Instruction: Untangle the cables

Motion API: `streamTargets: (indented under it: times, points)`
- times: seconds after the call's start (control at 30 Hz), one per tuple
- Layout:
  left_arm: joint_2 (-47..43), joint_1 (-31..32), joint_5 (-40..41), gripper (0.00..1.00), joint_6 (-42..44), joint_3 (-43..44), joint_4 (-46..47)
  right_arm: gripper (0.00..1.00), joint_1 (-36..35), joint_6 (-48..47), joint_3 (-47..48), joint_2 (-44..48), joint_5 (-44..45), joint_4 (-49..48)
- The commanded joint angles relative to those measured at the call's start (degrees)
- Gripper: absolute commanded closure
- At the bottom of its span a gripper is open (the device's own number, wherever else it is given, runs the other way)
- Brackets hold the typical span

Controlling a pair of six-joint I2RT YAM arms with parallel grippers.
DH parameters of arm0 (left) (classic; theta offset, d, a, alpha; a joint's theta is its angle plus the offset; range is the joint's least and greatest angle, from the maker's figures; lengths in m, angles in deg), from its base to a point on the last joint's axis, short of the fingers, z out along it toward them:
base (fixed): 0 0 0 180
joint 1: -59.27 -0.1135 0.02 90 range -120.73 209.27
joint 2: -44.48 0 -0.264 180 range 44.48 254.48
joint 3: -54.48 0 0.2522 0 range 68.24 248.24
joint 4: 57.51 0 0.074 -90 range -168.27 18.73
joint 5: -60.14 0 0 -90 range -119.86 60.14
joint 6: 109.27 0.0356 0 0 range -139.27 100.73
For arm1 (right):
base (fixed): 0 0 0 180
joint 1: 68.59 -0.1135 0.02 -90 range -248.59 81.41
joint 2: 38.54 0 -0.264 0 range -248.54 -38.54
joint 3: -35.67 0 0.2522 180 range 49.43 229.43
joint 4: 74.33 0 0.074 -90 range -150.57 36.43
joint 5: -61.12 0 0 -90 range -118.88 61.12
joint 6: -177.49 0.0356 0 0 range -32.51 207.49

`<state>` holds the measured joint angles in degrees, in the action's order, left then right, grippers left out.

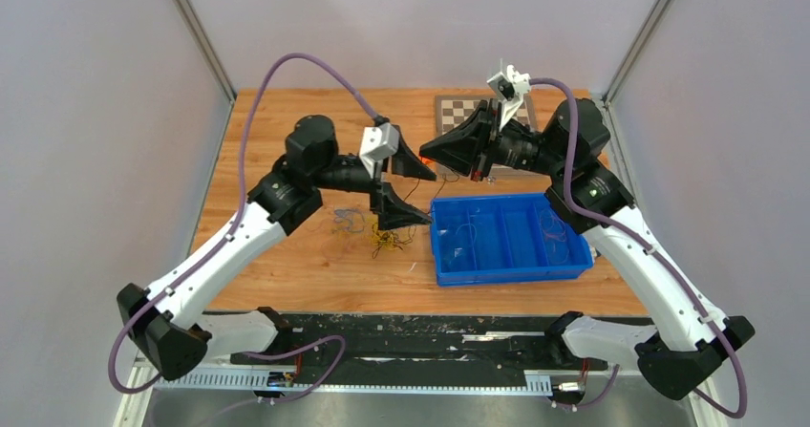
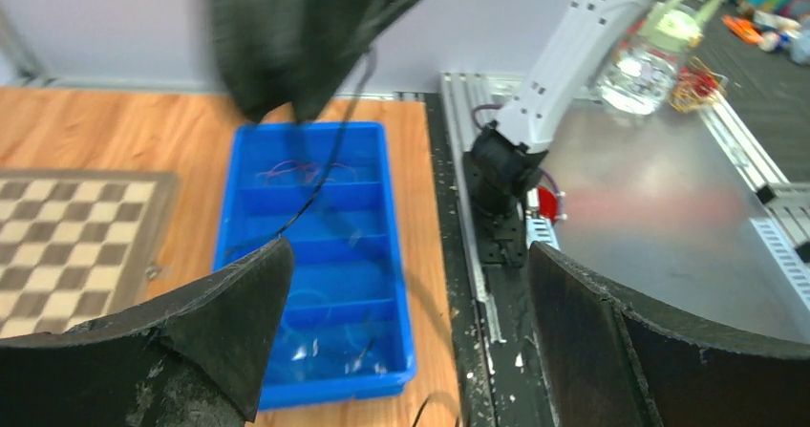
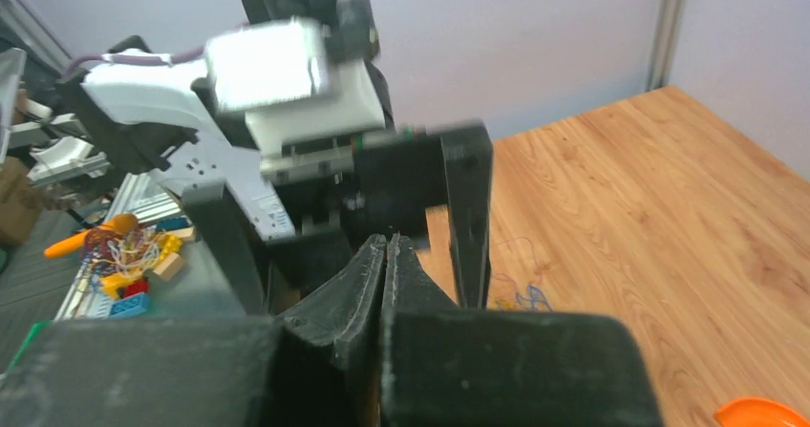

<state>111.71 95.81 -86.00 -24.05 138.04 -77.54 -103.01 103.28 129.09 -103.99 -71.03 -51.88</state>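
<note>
Your left gripper (image 1: 426,196) is wide open and holding nothing, moving between the pile and the blue bin (image 1: 511,274). The right gripper (image 1: 424,150) is clamped shut just beside it, and from the left wrist view it looks like it's pinching the black cable (image 2: 330,174), which trails down over the bin.

Some of the other cables (image 1: 387,241) sit in a knot on the table (image 1: 287,284), right under your left fingers.

My worries: if that black strand is snagged in the knot, pulling it away could drag the whole clump along. It's so thin it could slip out. And those two grippers are close enough to bump.
</note>
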Motion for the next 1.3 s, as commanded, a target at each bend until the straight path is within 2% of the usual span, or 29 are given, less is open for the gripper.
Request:
streamTargets:
  times: [0.0, 0.2, 0.23, 0.27, 0.3, 0.33, 0.4, 0.43, 0.47, 0.5, 0.57, 0.73, 0.9, 1.07, 1.27]
  points:
    - [3.4, 5.5, 1.5, 0.0, 4.6, 3.4, 5.0, 1.0, 0.0, 7.6, 4.4, -1.3, -5.0, -7.3]
    - [7.1, 6.4, 7.2, 0.02, -1.1, 1.1, 16.6, 1.0, 0.0, 15.9, 5.2, -2.1, -6.6, -13.3]
    - [7.5, 6.4, 7.6, 0.06, -2.0, 1.1, 18.4, 1.0, 0.0, 16.8, 5.2, -2.1, -6.4, -13.7]
    - [7.8, 6.4, 8.5, 0.17, -3.8, 1.2, 19.0, 1.0, 0.0, 17.5, 5.2, -2.1, -6.1, -14.1]
    - [8.0, 6.4, 9.2, 0.22, -4.6, 1.1, 19.9, 1.0, 0.0, 18.0, 5.3, -2.1, -6.0, -14.6]
    - [7.9, 6.5, 10.7, 0.32, -6.3, 0.5, 20.3, 1.0, 0.0, 18.3, 5.5, -2.1, -5.9, -14.8]
    - [6.3, 6.4, 11.5, 0.35, -6.6, -1.0, 21.0, 1.0, 0.3, 18.3, 5.8, -1.7, -5.2, -14.7]
    - [5.4, 6.4, 11.5, 0.32, -6.0, -1.7, 20.8, 1.0, 0.5, 18.0, 5.7, -1.4, -4.5, -14.2]
    - [3.4, 6.4, 11.7, 0.21, -4.5, -3.0, 20.0, 1.0, 0.8, 17.4, 5.7, -1.1, -3.9, -13.6]
    - [2.1, 6.4, 12.0, 0.13, -3.6, -3.9, 19.6, 1.0, 1.1, 16.7, 5.6, -0.7, -3.3, -12.6]
    - [-1.9, 6.4, 12.4, 0.08, -0.2, -6.1, 17.8, 1.0, 1.5, 15.4, 4.9, 0.0, -2.3, -11.0]
    - [-8.0, 6.3, 18.3, 0.06, 4.5, -8.3, 11.8, 1.0, 1.6, 15.3, 3.0, 0.4, -3.1, -10.3]
    - [-7.3, 6.4, 22.7, 0.01, 6.6, -9.9, 15.3, 1.0, 1.6, 16.4, 2.2, -0.3, -4.2, -11.0]
    - [-4.8, 6.4, 23.0, 0.0, 7.6, -9.9, 17.6, 1.0, 1.6, 17.5, 2.0, -0.1, -4.6, -11.7]
    - [0.4, 6.8, 19.2, 0.0, 6.0, -7.3, 21.7, 1.0, 1.6, 22.9, 1.3, -1.1, -6.0, -15.8]
